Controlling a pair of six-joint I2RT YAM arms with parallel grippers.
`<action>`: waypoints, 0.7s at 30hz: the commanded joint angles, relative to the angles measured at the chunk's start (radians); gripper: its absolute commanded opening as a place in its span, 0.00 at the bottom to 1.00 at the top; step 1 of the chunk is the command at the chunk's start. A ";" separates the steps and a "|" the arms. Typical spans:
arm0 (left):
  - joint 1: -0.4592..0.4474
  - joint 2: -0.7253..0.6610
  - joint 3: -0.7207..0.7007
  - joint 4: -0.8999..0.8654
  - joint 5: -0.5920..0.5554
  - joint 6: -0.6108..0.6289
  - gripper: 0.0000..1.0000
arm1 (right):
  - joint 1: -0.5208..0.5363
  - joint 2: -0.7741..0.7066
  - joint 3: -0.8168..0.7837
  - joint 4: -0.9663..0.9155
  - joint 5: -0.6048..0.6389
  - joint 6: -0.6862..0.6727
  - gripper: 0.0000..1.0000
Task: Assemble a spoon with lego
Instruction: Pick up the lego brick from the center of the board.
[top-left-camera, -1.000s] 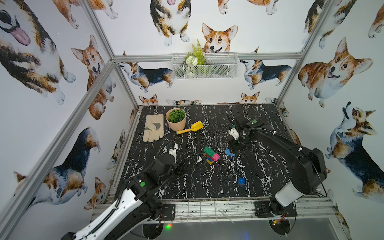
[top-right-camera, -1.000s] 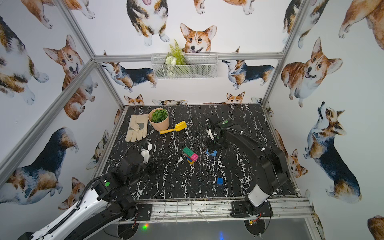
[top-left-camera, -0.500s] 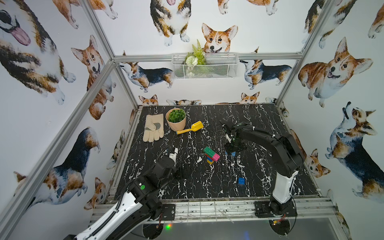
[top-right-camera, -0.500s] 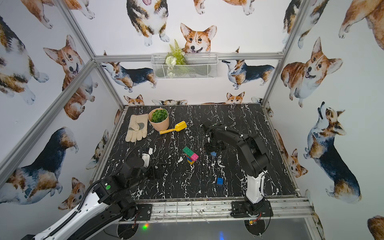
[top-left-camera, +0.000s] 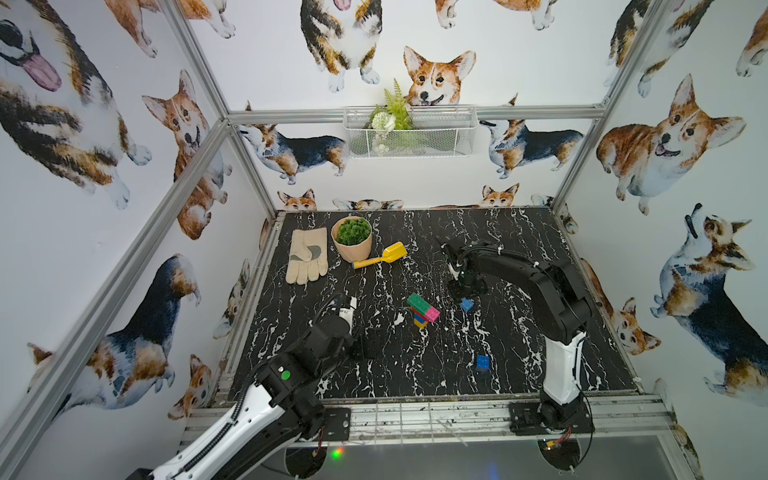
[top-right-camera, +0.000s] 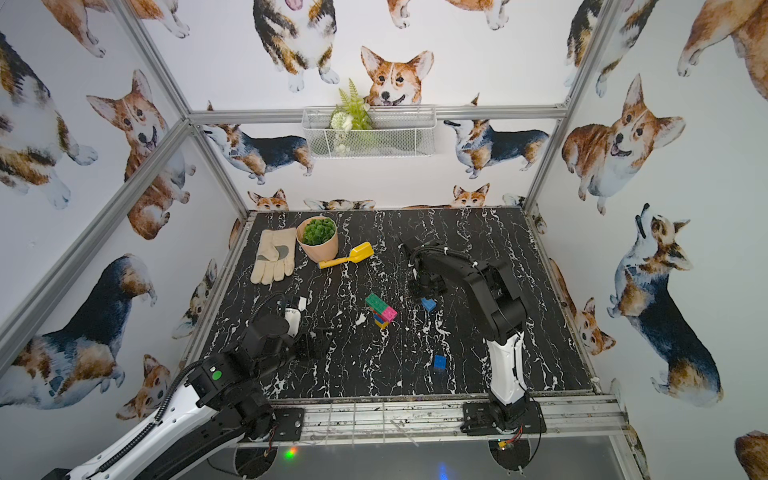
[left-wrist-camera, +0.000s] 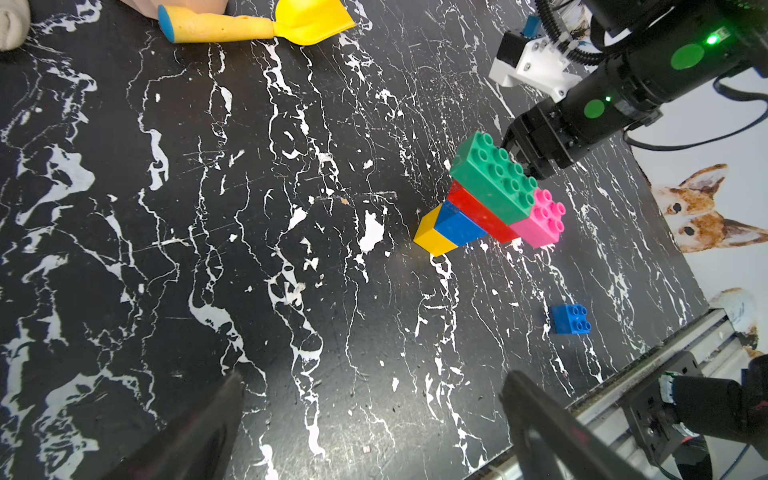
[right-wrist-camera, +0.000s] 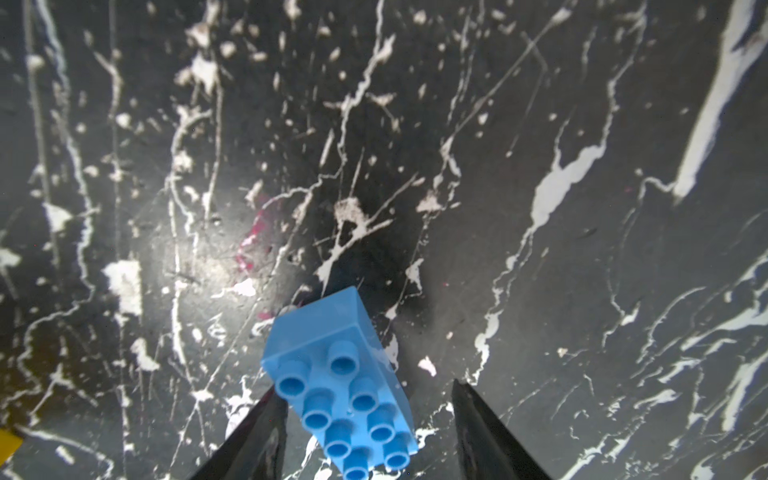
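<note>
The partly built spoon (top-left-camera: 423, 309) (top-right-camera: 381, 309) (left-wrist-camera: 490, 195) stands mid-table: yellow and blue bricks at the bottom, then red, with green and pink on top. A light blue brick (right-wrist-camera: 340, 382) (top-left-camera: 466, 304) (top-right-camera: 428, 304) lies to its right. My right gripper (right-wrist-camera: 368, 395) (top-left-camera: 464, 293) is down over that brick and open; one finger touches it and a gap shows at the other. A loose dark blue brick (top-left-camera: 482, 363) (left-wrist-camera: 568, 319) sits nearer the front. My left gripper (left-wrist-camera: 374, 399) (top-left-camera: 368, 343) is wide open and holds nothing, low and front-left of the spoon.
A cream glove (top-left-camera: 307, 255), a potted green plant (top-left-camera: 352, 237) and a yellow toy shovel (top-left-camera: 380, 255) lie at the back left. A wire basket (top-left-camera: 409, 131) hangs on the back wall. A metal rail (top-left-camera: 415, 415) runs along the front edge.
The right arm's elbow has swung in toward its base, and its gripper has settled down over the light blue brick, which shifted slightly right. The left arm has barely moved.
</note>
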 joint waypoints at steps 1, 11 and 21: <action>-0.001 0.001 0.002 0.018 -0.002 0.011 1.00 | 0.001 -0.021 -0.013 -0.015 -0.021 -0.020 0.64; -0.003 -0.001 -0.001 0.019 0.003 0.011 1.00 | -0.001 -0.018 -0.023 -0.023 -0.054 -0.036 0.51; -0.006 0.000 -0.001 0.019 0.000 0.012 1.00 | -0.001 -0.001 -0.002 -0.027 -0.051 -0.040 0.45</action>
